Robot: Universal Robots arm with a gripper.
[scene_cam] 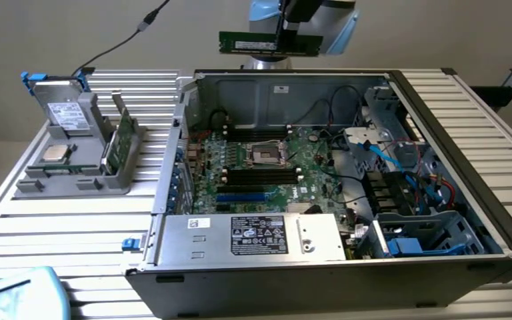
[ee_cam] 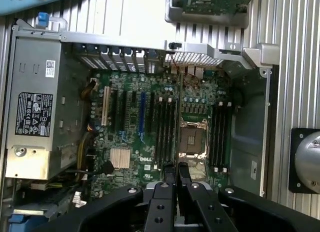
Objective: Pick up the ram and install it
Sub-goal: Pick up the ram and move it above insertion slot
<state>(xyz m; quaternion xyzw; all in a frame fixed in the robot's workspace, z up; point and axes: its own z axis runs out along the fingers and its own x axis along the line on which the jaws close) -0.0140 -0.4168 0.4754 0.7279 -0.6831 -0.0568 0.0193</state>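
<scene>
Clamped nearly shut, the arm's gripper holds the ram by its upper edge. The stick hangs level in the air, its white label facing out, above the far wall of an open computer case. Inside, the green motherboard carries white "DELL" lettering. The print on the grey power supply label is too small to read.

Green ram, level, seemingly aloft.

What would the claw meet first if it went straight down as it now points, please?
Likely the motherboard, near the memory slots beside the processor socket; the claw holds the ram high above, so depth is unclear.
</scene>
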